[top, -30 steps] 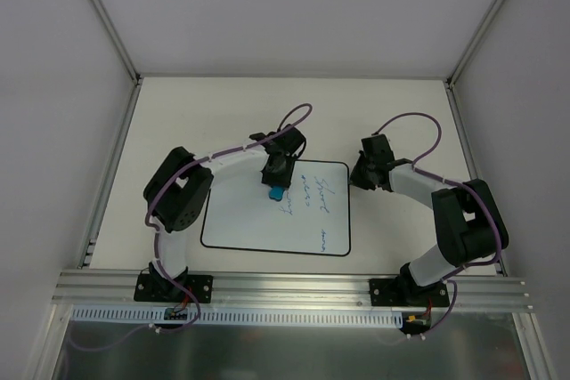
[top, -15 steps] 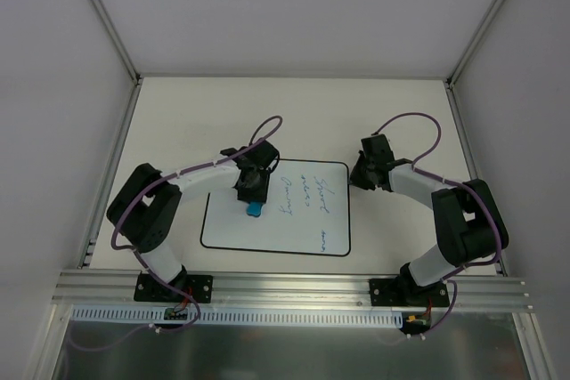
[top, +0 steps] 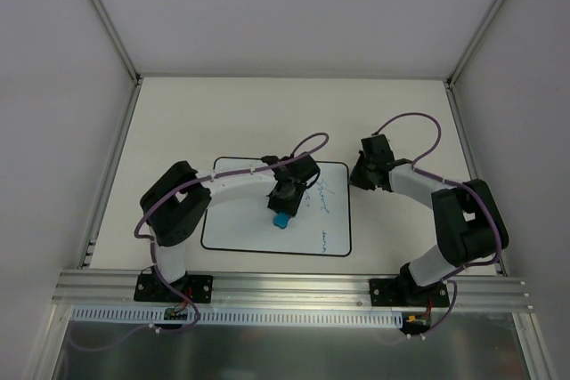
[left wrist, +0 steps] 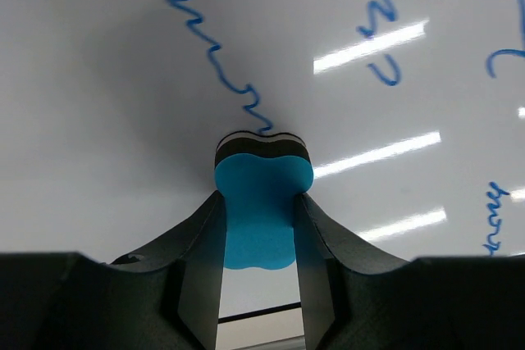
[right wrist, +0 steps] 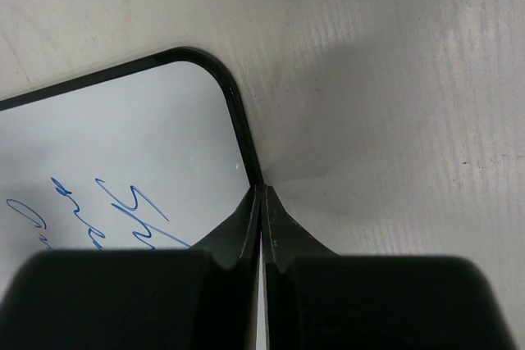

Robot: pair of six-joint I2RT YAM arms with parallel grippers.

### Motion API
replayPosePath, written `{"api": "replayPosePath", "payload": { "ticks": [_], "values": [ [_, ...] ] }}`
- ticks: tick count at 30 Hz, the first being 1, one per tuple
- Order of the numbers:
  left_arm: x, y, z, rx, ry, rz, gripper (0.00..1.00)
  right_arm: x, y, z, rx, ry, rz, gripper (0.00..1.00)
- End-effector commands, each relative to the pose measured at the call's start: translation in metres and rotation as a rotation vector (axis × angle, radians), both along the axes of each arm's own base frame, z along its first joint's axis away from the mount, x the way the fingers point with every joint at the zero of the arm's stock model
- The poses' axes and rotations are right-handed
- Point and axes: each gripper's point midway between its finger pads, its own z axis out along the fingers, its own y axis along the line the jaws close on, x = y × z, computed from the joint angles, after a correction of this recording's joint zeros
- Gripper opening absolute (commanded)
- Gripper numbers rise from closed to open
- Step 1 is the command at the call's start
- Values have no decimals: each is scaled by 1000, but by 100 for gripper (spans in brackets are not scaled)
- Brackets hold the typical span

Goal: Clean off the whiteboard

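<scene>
Pale worktop (top: 178, 122) within a white-walled enclosure, bearing the whiteboard (top: 233, 220) flat at centre, between the two arms. Left hand (top: 283, 211) clamped narrow on a blue eraser (left wrist: 261, 211), dark felt face pressed to the board at the foot of a wavy line of blue handwriting (left wrist: 225, 63). Right hand (right wrist: 261, 202) closed to nothing, fingertips together against the board's black border (right wrist: 238, 120) just below its far right corner, judged to be pinning it. Step in hand: wiping, roughly midway, with the left portion bare in the top view and the right portion lettered. Next move: sweeping felt along the wavy line toward the far edge, with even pressure, keeping clear of the right hand.
</scene>
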Motion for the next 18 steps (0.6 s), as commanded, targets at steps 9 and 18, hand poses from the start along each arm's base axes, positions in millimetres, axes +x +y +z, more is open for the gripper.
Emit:
{"api": "replayPosePath", "payload": {
  "ticks": [9, 18],
  "values": [
    [17, -33, -11, 14, 14, -68, 0, -12, -8, -6, -44, 36, 3, 0],
    [84, 23, -11, 76, -16, 76, 0, -12, -7, -6, -41, 39, 8, 0]
  ]
}}
